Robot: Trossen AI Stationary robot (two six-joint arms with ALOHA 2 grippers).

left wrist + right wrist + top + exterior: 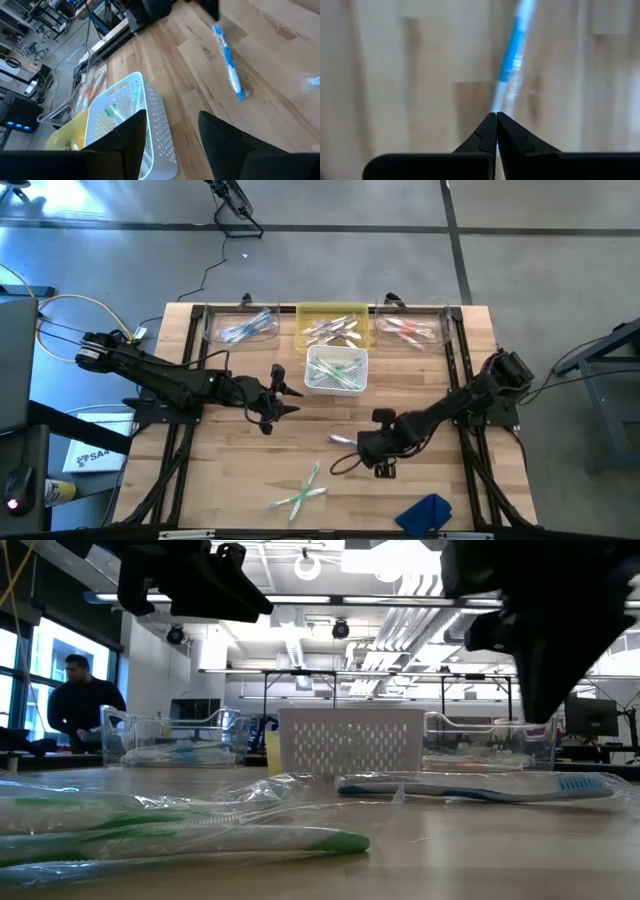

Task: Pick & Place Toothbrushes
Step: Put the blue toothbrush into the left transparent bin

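toothbrush [229,61] near right gripper [496,116]: blue and white
basket [336,370]: white, perforated
middle tray [331,328]: yellow
cloth [424,512]: blue
table [230,470]: pale wood grain

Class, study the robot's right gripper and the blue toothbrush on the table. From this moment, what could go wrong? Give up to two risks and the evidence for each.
1. The right gripper is shut, its tips in the air above the blue toothbrush. Whether it pinches the brush is unclear; a hold that far out could let the brush swing or slip.
2. The left gripper hangs open beside the white basket; a careless move might nudge it.
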